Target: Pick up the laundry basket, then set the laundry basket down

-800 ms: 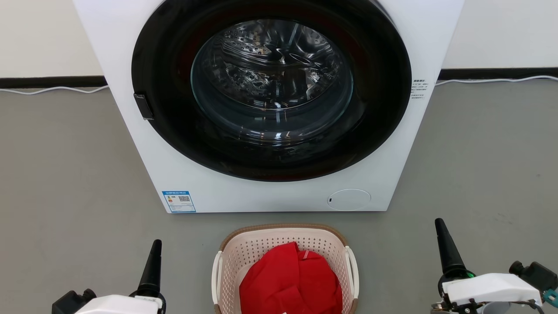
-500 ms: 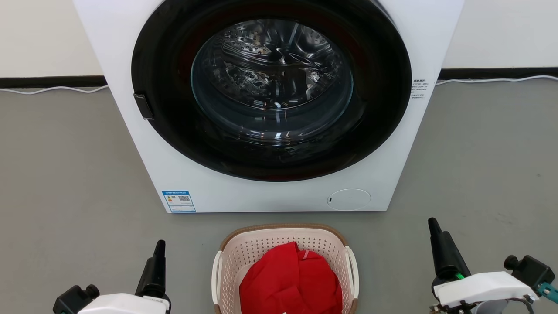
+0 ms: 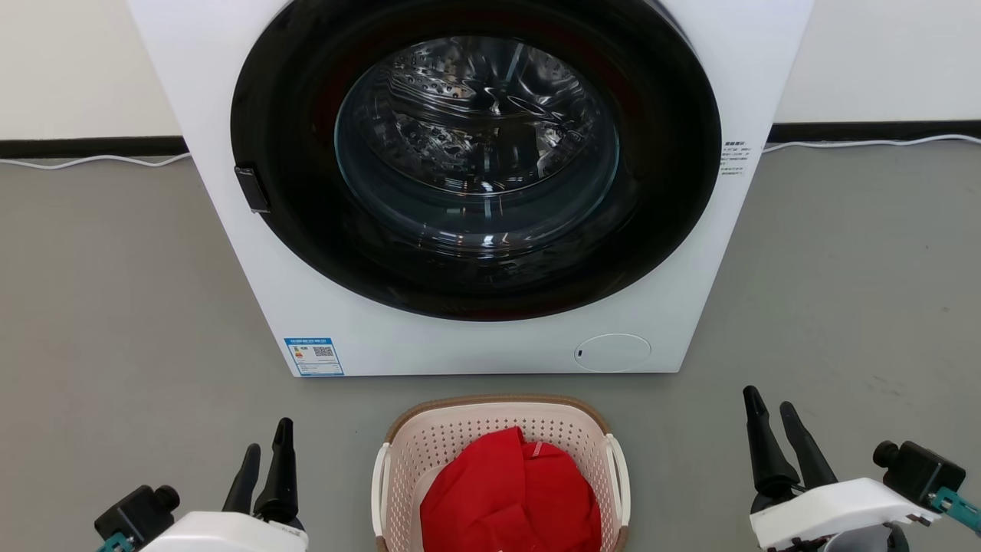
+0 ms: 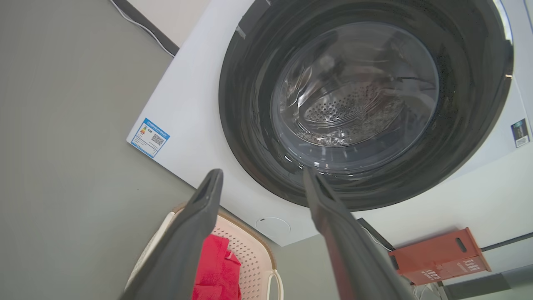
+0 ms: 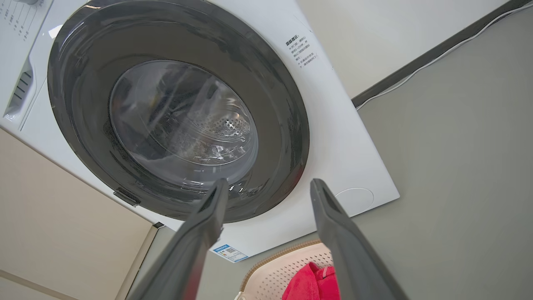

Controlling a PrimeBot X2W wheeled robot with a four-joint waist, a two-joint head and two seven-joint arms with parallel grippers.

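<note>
Zero steps done, by my read: lift not yet begun, set-down comes after that.

Head view: laundry basket (image 3: 460,438) sits on the floor (image 3: 115,307), just in front of the washing machine (image 3: 475,349), well off the floor's far edge at the wall. The left pincer (image 3: 268,435) and right pincer (image 3: 769,399) are both spread wide and empty, one each side, apart from the basket. Basket is cream-pink plastic w/ perforated walls, rounded corners, brown woven-look rim, smooth white side handle (image 3: 619,468). Inside: red cloth (image 3: 510,498), soft, creased. Washer has glossy white shell, dark round door, glass, ribbed metal drum.

L wrist view: fingers matte dark, tapered, wide gap. Basket corner below; also orange-red box (image 4: 437,254) beside washer.

R wrist view: same wide gap, nothing gripped. Basket rim low, past the fingers.
</note>
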